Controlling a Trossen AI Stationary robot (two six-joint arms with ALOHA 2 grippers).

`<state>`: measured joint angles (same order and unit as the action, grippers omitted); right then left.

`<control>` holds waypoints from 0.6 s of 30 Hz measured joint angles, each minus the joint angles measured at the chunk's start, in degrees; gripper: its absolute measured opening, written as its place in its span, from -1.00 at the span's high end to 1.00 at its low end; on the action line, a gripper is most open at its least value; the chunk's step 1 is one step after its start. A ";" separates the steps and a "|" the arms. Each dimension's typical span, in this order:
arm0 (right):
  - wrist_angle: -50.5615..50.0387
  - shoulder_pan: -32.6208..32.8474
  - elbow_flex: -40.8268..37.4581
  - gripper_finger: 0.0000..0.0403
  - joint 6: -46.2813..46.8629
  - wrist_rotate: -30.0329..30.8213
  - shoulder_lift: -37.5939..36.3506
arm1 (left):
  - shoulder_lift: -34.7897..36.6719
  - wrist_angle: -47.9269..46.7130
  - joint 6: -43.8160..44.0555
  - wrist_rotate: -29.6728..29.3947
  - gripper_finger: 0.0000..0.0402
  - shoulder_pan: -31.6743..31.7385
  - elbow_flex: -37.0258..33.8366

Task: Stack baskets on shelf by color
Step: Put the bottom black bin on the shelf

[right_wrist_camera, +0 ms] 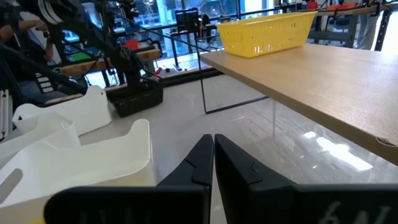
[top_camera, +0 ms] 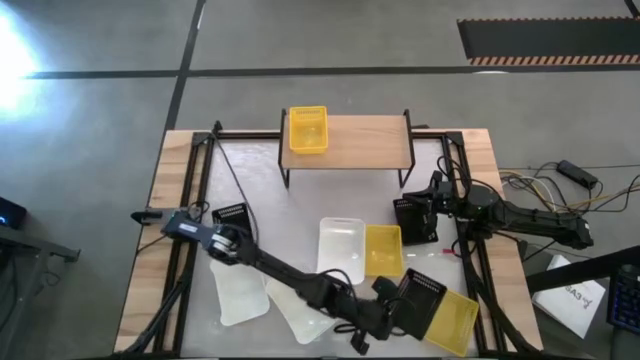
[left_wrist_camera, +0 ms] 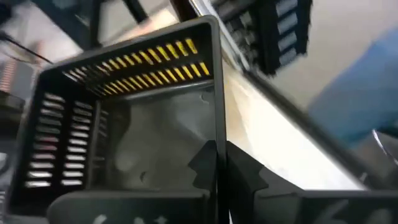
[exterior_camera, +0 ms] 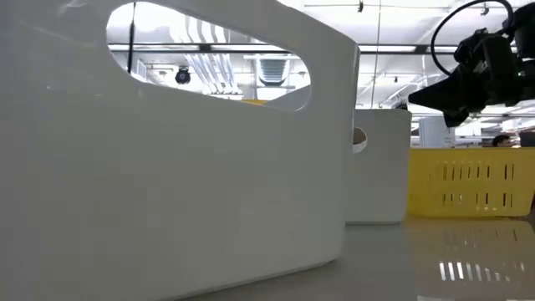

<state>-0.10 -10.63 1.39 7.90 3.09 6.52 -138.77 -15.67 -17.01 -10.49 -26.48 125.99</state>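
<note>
My left arm reaches across the table to its near right part, where my left gripper is shut on a black slotted basket over a yellow basket. The shelf stands at the far edge with a yellow basket on its left end. My right gripper is shut on nothing, in front of the shelf's right end beside another black basket. A third yellow basket lies mid-table. My left gripper pinches one side wall of the black basket at its top rim, one finger inside the basket and one outside. The basket sits tilted in the hold over the yellow basket's edge; whether it rests on it I cannot tell.
White baskets lie at mid-table, near left and near centre; one fills the low view. A black basket sits at the left. Black frame rails run along the table's sides.
</note>
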 joint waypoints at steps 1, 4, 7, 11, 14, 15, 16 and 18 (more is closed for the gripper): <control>0.00 0.01 0.00 0.96 -0.01 -0.05 0.00 | 1.79 -2.21 0.08 -1.97 0.99 -0.60 0.00; 0.01 0.00 0.00 0.96 0.00 -0.04 0.00 | 7.07 -9.66 0.17 -10.98 1.00 -2.69 0.02; 0.03 0.01 0.00 0.96 0.00 -0.04 -0.02 | 12.17 -19.67 0.89 -23.51 1.00 -4.23 0.04; 0.13 0.00 0.00 0.96 0.00 -0.02 0.02 | 18.19 -29.38 4.33 -29.15 1.00 -1.59 0.04; 0.16 0.01 0.00 0.96 0.00 -0.02 0.02 | 20.62 -32.41 4.58 -29.51 1.00 4.17 0.13; 0.17 0.00 0.00 0.96 0.00 -0.01 0.01 | 20.88 -33.47 4.50 -29.18 1.00 6.49 0.13; 0.16 0.00 0.00 0.96 0.00 0.00 0.02 | 20.95 -33.87 4.36 -28.38 1.00 8.95 0.13; 0.15 0.02 0.00 0.96 0.00 -0.02 0.02 | 20.95 -34.82 3.76 -24.90 1.00 14.07 0.10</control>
<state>0.05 -10.62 1.39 7.90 3.07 6.55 -117.82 -50.49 -13.24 -35.39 -12.41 126.09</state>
